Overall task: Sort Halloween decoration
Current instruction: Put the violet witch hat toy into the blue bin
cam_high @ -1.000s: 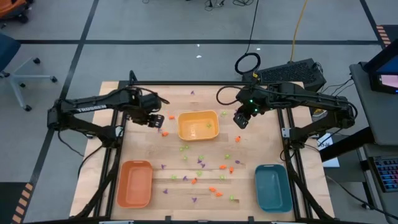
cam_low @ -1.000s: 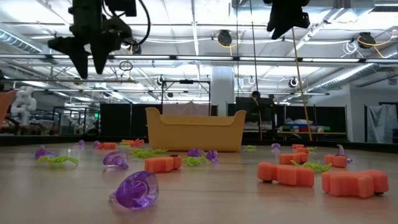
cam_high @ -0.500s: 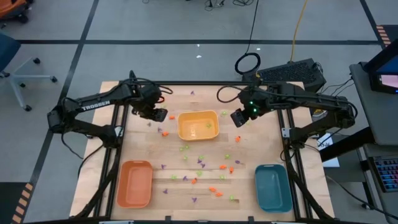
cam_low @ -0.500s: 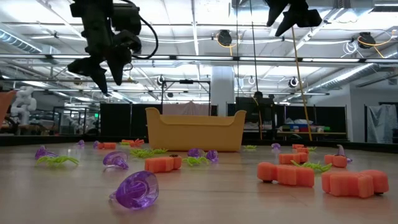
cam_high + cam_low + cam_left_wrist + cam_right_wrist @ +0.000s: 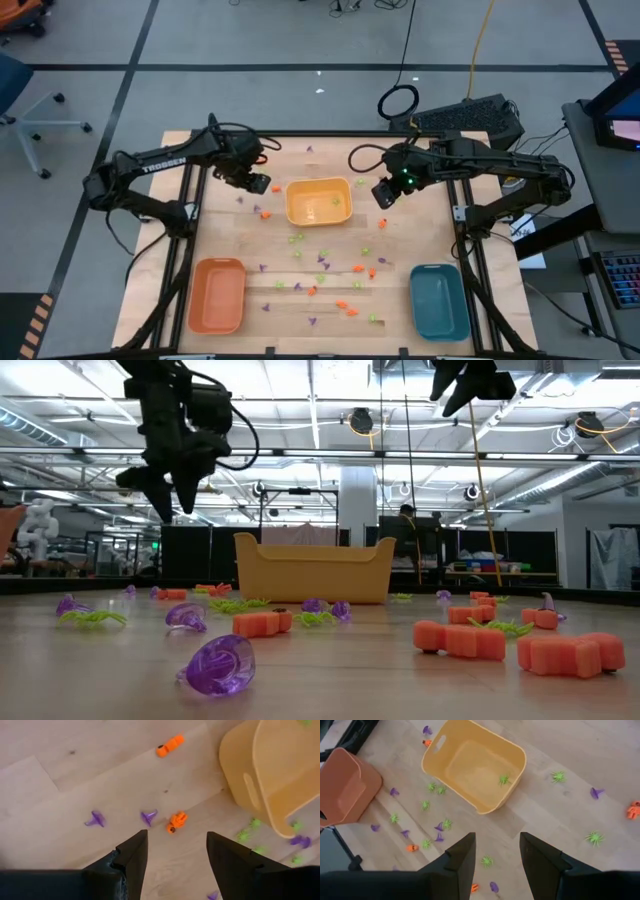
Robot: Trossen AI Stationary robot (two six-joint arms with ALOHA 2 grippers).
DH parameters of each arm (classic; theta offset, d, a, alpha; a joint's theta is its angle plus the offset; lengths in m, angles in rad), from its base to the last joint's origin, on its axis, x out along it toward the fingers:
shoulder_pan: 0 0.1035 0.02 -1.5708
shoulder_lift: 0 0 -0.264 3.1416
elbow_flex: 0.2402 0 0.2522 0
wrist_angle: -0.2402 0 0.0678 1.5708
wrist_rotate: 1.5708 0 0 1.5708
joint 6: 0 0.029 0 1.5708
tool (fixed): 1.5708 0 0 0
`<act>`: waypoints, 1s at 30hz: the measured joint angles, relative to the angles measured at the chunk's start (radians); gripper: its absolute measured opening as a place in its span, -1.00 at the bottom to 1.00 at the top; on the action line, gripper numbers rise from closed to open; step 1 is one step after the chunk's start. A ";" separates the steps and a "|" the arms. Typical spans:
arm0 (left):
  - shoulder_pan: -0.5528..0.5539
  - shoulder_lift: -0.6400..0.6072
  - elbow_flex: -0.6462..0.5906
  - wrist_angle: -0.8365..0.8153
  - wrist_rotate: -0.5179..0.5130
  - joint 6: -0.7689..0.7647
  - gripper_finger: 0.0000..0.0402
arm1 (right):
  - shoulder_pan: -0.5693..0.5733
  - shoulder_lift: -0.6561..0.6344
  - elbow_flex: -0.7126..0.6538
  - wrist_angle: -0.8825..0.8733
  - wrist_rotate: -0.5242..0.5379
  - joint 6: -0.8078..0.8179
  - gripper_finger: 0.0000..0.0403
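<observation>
High view: table [image 5: 281, 143], yellow tray [image 5: 318, 201] near far edge at mid-width, orange tray [image 5: 218, 295] near-left corner, teal tray [image 5: 438, 301] near-right corner.
Left gripper [image 5: 254, 183]: has swung toward yellow tray's left side since a second ago, fingers spread, empty.
Right gripper [image 5: 381, 194]: barely shifted, spread, empty.
Halloween decoration [image 5: 322, 262]: scattered mid-table, mostly unsorted.
Meaning: left likely lining up on orange piece [image 5: 175, 820].
</observation>
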 joint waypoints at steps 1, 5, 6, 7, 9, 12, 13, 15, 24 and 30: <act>0.000 0.012 0.000 -0.004 -0.002 0.016 -0.01 | 0.000 0.000 0.000 -0.001 0.003 -0.008 -0.30; 0.000 0.048 0.000 -0.053 -0.009 0.090 -0.01 | 0.000 0.000 0.000 -0.001 0.043 -0.035 -0.30; 0.000 0.051 0.000 -0.067 -0.012 0.117 -0.01 | 0.000 0.000 0.000 -0.001 0.047 -0.039 -0.30; 0.000 0.052 0.000 -0.080 -0.014 0.143 -0.02 | 0.000 0.000 0.000 -0.001 0.049 -0.045 -0.30; 0.000 0.052 0.000 -0.094 -0.014 0.196 -0.02 | 0.000 0.000 0.000 -0.001 0.050 -0.061 -0.30; 0.006 0.052 0.000 -0.122 -0.026 0.288 -0.02 | 0.000 0.000 0.000 -0.001 0.056 -0.083 -0.30; 0.011 0.052 0.000 -0.125 -0.030 0.321 -0.02 | 0.000 0.000 0.000 -0.001 0.068 -0.087 -0.30; 0.014 0.052 0.000 -0.126 -0.052 0.397 -0.02 | 0.000 0.000 0.000 -0.001 0.077 -0.089 -0.30; 0.013 0.045 -0.123 -0.042 -0.076 0.676 -0.02 | 0.006 0.000 0.000 -0.004 0.070 -0.097 -0.30; 0.013 -0.031 -0.184 -0.007 -0.111 0.725 -0.02 | 0.034 0.001 0.000 -0.005 0.071 -0.086 -0.30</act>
